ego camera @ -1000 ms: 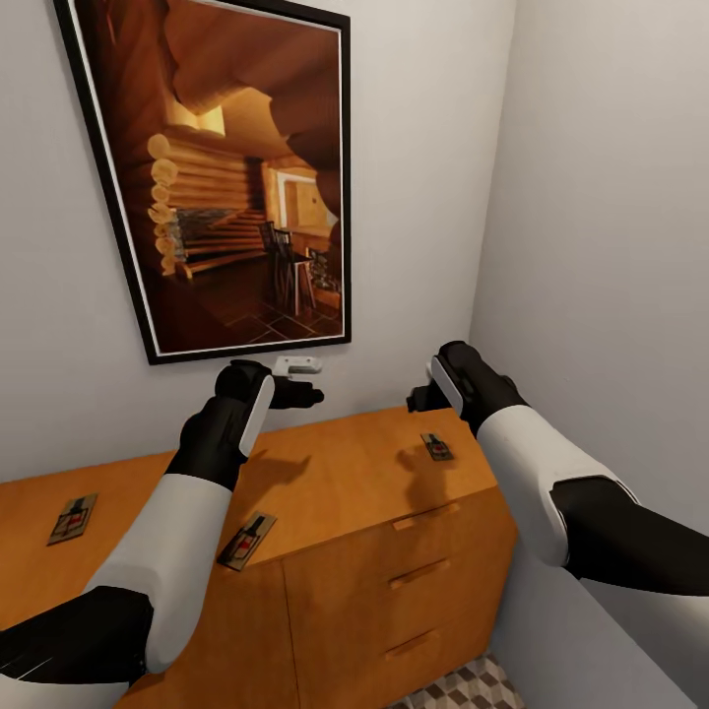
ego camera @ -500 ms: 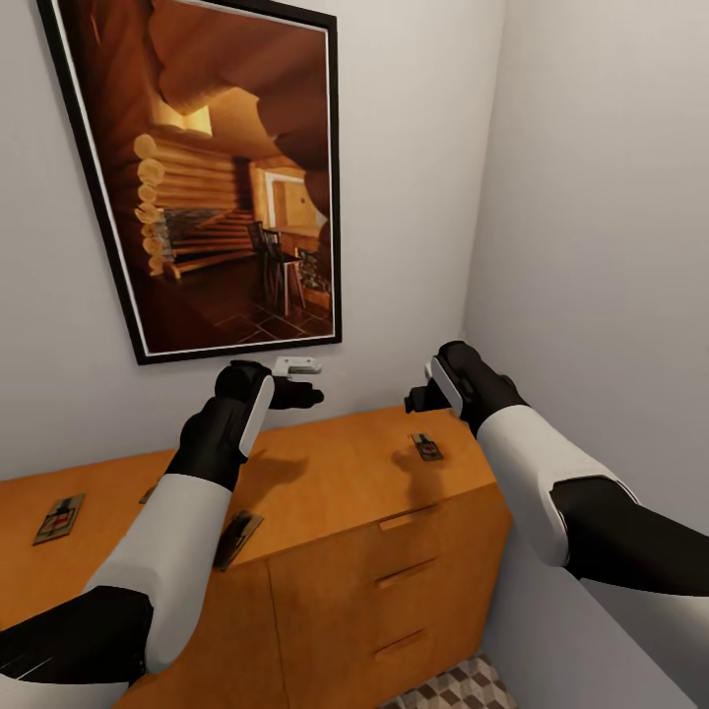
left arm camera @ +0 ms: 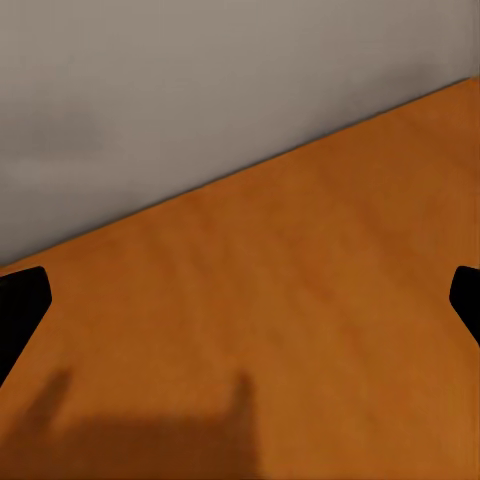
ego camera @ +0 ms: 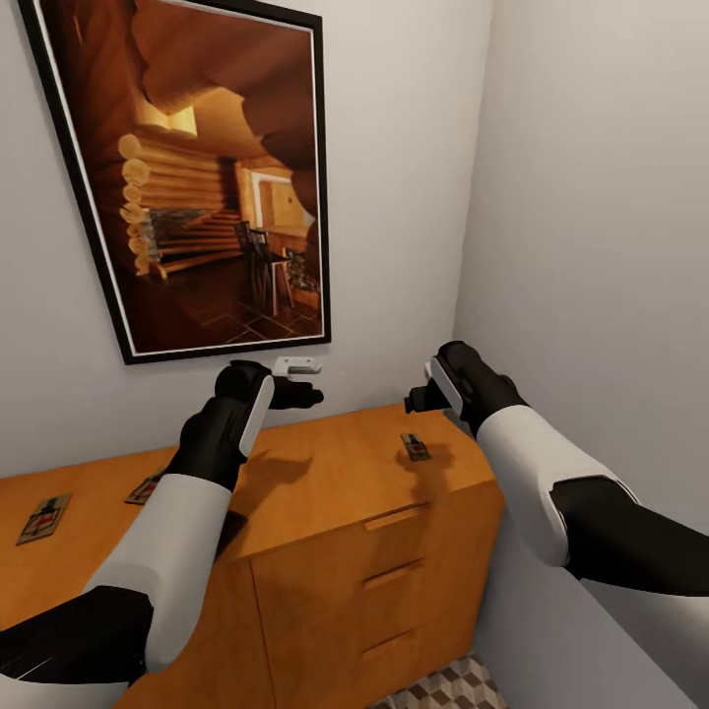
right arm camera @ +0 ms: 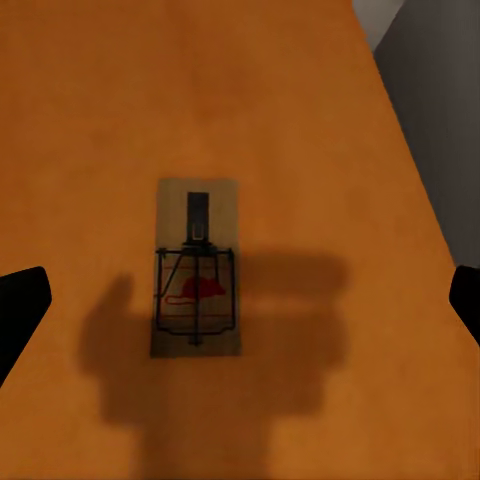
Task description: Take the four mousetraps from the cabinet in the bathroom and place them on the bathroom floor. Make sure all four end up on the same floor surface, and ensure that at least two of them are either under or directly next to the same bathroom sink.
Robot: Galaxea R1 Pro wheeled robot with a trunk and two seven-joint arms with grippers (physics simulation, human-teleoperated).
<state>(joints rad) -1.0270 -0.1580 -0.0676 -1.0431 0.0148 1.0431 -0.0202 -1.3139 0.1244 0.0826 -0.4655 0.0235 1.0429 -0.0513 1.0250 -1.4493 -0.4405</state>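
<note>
Right end effector (ego camera: 418,398) wide open, empty, hovering above the mousetrap (right arm camera: 196,268) near the cabinet (ego camera: 325,473) top's right end — judged best: descend straight, fingers straddling the slab's narrow sides, then close.

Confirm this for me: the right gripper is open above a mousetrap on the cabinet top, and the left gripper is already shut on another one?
Not quite. The left gripper is open and empty over bare cabinet top, as the left wrist view shows. The right gripper is indeed open above a mousetrap.
</note>
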